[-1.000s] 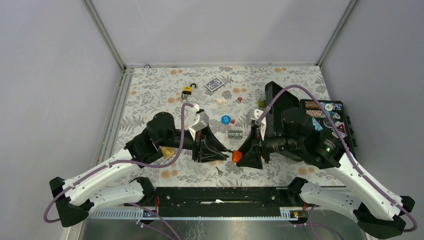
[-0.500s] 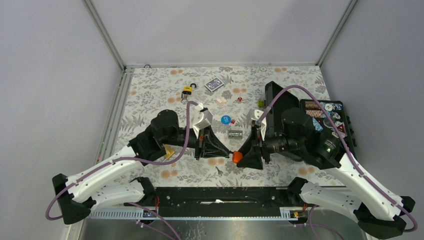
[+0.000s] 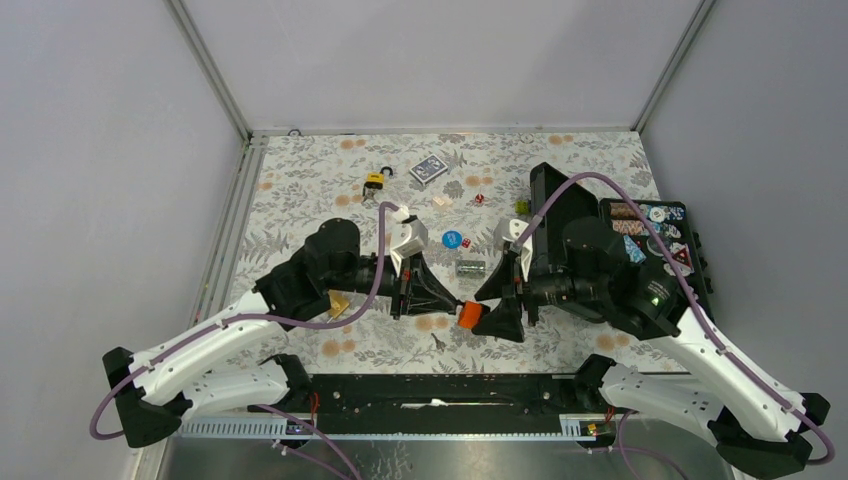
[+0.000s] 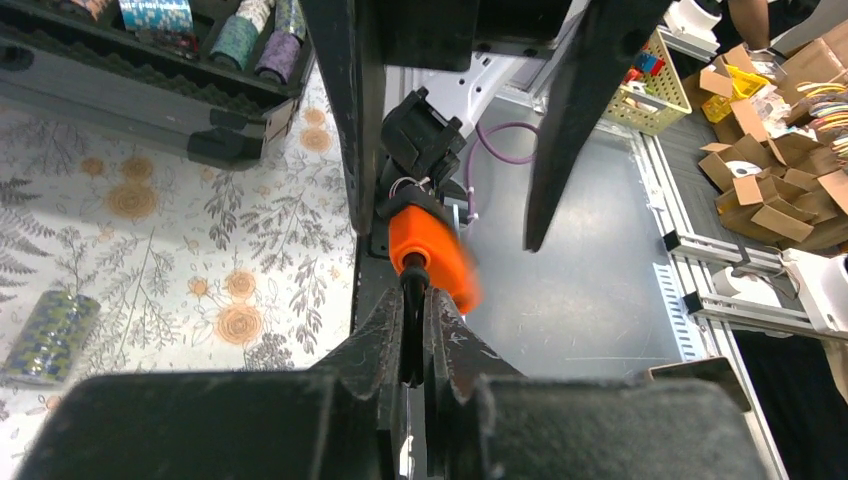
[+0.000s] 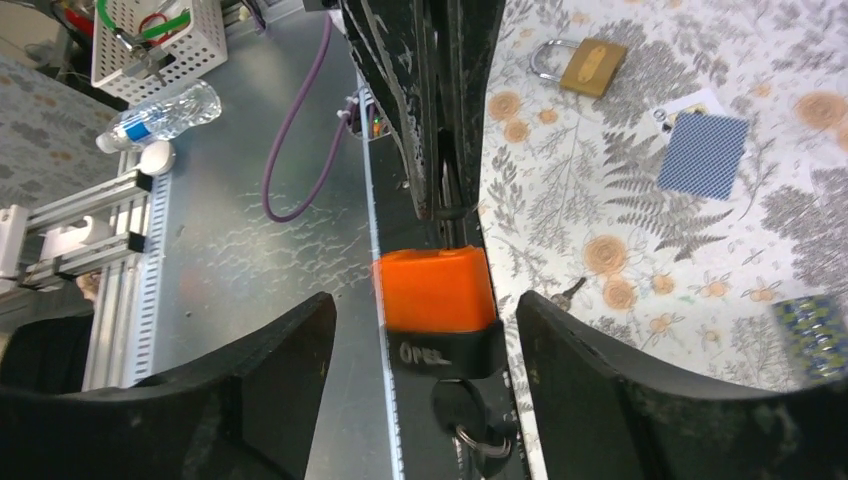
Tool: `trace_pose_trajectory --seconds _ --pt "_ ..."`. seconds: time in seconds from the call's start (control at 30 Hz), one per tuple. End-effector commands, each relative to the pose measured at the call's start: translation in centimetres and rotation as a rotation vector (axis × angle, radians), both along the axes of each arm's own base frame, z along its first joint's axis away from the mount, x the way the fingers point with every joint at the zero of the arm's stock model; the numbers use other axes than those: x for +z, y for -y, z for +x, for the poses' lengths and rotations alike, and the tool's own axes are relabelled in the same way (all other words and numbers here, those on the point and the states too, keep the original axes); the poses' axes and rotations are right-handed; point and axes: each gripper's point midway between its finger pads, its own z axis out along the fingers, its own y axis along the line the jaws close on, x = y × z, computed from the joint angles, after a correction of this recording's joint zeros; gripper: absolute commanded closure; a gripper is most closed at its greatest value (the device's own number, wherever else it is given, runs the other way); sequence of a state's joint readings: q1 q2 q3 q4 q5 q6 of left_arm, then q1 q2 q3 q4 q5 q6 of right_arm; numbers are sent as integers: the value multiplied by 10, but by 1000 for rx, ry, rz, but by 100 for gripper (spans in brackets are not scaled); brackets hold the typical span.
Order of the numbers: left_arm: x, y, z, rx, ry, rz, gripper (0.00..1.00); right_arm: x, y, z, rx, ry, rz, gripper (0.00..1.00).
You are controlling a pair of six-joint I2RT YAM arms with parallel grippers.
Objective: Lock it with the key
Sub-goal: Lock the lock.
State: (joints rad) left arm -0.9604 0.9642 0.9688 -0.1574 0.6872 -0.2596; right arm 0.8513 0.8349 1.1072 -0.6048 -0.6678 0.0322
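Between my arms, above the tabletop (image 3: pixel 300 190), my left pincer (image 4: pixel 412 305) is clamped on the shackle (image 5: pixel 452 212) of the orange padlock (image 3: pixel 467 315); my right pincer (image 5: pixel 424 302) stands apart around its body. With nothing holding the key (image 5: pixel 462 410) in the keyhole, it may slip out.

Orange padlock (image 3: pixel 468 314): one
Brass padlock (image 5: pixel 586 64): one
Card deck (image 3: pixel 428 168): one
Poker-chip case (image 3: pixel 552 195): one
Chip roll (image 3: pixel 470 268): one
Loose blue chip (image 3: pixel 451 239): one
Loose key (image 3: pixel 437 341): one
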Motion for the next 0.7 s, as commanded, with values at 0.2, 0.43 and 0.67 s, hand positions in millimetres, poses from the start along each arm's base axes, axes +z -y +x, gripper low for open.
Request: trace_pose_trajectory --seconds 0.2,0.43,0.67 --pt "27 -5 7 63 82 -79 100 26 2 4 -32 116 109 11" --pt "48 -16 7 103 182 -205 100 27 6 18 -110 169 115 13" --pt "70 -34 3 160 244 -342 100 49 1 30 -134 366 289 14"
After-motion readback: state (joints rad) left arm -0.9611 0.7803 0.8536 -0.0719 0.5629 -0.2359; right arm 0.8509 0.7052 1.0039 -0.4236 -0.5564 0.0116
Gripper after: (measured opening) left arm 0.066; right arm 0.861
